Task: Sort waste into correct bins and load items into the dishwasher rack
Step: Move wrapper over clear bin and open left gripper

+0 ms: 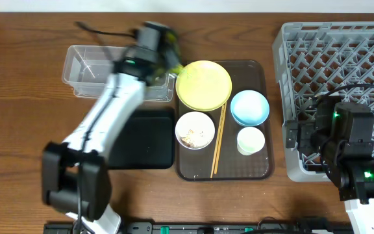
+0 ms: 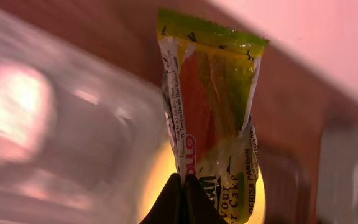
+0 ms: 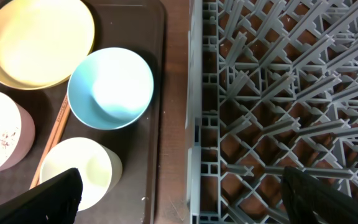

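Observation:
My left gripper (image 1: 166, 51) is shut on the green-and-yellow snack wrapper (image 2: 210, 106) and holds it in the air (image 2: 184, 183) over the right end of the clear tub (image 1: 86, 68), beside the yellow plate (image 1: 204, 84). The black tray (image 1: 145, 140) lies in front of the tub. The blue bowl (image 1: 249, 107), the white bowl (image 1: 195, 130) with rice scraps, the white cup (image 1: 250, 140) and the chopsticks (image 1: 219, 140) sit on the brown tray. My right gripper (image 3: 185, 199) is open and empty over the left edge of the grey rack (image 1: 343, 52). No crumpled paper shows.
The brown serving tray (image 1: 265, 71) lies between the bins and the rack. In the right wrist view the blue bowl (image 3: 110, 87) and the cup (image 3: 79, 171) are left of the rack (image 3: 278, 93). A strip of bare wooden table separates tray and rack.

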Tool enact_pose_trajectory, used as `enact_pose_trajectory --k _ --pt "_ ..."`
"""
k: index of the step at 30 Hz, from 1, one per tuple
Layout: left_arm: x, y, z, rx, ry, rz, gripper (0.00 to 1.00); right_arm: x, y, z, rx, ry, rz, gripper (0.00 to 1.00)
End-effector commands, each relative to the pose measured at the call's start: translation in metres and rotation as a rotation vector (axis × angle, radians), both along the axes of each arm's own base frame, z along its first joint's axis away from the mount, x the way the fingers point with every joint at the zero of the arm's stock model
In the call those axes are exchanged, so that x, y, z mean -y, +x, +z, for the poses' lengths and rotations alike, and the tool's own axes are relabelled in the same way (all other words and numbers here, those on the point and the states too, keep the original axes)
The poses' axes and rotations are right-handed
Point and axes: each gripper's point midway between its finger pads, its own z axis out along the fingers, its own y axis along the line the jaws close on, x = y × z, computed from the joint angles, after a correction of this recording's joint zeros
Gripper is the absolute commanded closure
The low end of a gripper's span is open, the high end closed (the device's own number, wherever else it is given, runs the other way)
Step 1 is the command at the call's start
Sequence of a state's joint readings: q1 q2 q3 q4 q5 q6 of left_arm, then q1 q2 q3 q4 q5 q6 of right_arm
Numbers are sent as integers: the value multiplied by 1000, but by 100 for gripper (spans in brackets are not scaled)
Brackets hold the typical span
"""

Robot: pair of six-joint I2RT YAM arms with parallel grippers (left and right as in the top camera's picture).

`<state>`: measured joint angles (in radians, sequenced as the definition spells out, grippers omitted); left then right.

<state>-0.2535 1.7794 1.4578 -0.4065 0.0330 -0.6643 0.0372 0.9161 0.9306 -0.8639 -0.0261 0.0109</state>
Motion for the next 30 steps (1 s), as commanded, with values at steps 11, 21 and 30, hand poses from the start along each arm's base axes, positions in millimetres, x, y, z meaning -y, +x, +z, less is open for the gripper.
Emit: enact_pose_trajectory --k 11,21,30 --pt "-70 -13 -14 -82 158 -9 58 -4 2 8 20 4 11 1" --pt "37 -97 -7 -187 195 -515 57 -4 2 8 20 4 11 1" --pt "125 -170 -63 -329 261 -797 57 -4 2 8 20 4 12 1"
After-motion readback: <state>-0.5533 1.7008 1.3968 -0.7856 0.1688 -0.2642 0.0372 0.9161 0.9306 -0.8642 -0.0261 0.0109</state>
